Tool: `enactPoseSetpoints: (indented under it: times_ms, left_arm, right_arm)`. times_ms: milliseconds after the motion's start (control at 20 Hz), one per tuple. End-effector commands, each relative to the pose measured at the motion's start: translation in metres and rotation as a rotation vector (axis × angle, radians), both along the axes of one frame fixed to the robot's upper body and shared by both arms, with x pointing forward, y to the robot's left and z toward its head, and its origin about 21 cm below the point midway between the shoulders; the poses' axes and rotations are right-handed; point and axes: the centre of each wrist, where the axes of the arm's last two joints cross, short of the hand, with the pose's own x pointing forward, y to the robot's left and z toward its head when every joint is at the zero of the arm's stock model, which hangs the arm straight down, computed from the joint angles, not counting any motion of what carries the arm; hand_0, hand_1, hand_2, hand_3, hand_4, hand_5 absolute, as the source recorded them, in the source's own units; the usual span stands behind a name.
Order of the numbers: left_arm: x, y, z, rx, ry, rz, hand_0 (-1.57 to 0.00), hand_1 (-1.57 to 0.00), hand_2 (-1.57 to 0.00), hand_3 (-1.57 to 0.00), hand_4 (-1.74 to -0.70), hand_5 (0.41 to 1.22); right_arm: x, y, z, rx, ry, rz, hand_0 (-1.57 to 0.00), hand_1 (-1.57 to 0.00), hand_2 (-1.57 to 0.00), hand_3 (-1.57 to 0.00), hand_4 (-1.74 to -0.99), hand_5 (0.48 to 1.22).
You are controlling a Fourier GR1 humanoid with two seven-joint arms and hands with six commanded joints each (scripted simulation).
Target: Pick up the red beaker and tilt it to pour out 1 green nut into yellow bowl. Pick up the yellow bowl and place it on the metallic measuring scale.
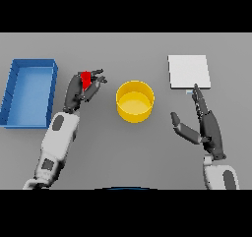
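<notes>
Red beaker [86, 79] mostly hidden behind the left hand's [78, 92] curled fingers [96, 83]; contents unseen.

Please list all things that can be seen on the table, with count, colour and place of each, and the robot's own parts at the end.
red beaker: 1, red, left of the bowl, held in the left hand, mostly covered by its fingers
yellow bowl: 1, yellow, near the table's middle, upright, nothing visible inside
metallic measuring scale: 1, pale grey square, far right, nothing on it
blue bin: 1, blue, rectangular, far left, looks empty
table: 1, grey, under everything
green nut: none visible
left hand: 1, dark, curled round the beaker, left of the bowl
right hand: 1, dark, open, fingers pointing toward the scale's near edge
</notes>
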Motion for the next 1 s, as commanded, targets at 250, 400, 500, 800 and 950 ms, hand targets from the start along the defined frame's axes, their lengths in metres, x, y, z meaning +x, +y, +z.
enactPoseSetpoints:
  times_ms: [250,400,500,800,950]
  left_arm:
    - [0.008,0.005,0.035,-0.092,-0.068,-0.042,-1.54,-1.54,-1.55,-1.54,-1.71,1.132]
    - [0.013,0.007,0.052,-0.032,-0.088,-0.078,-1.56,-1.56,-1.56,-1.55,-1.72,1.13]
    - [0.013,0.01,0.056,0.008,-0.09,-0.09,-1.56,-1.56,-1.56,-1.55,-1.72,1.133]
    - [0.016,0.015,0.07,0.219,-0.113,-0.15,-1.56,-1.56,-1.56,-1.56,-1.73,1.129]
    - [0.021,0.015,0.088,0.445,-0.122,-0.217,-1.57,-1.57,-1.57,-1.57,-1.74,1.12]
  right_arm:
    - [-0.003,-0.001,-0.003,-0.008,-0.002,-0.001,0.0,0.0,0.0,0.0,-1.228,0.645]
    - [-0.005,0.002,-0.005,-0.023,-0.016,0.005,0.0,0.0,0.0,0.0,-1.219,0.653]
    - [-0.001,0.0,-0.001,-0.041,-0.031,-0.001,0.0,0.0,0.0,0.0,-1.219,0.659]
    - [-0.003,0.002,-0.005,-0.053,-0.028,-0.007,0.0,0.0,0.0,0.0,-1.202,0.662]
    - [-0.002,-0.002,-0.006,-0.062,-0.004,-0.016,0.0,0.0,0.0,0.0,-1.19,0.658]
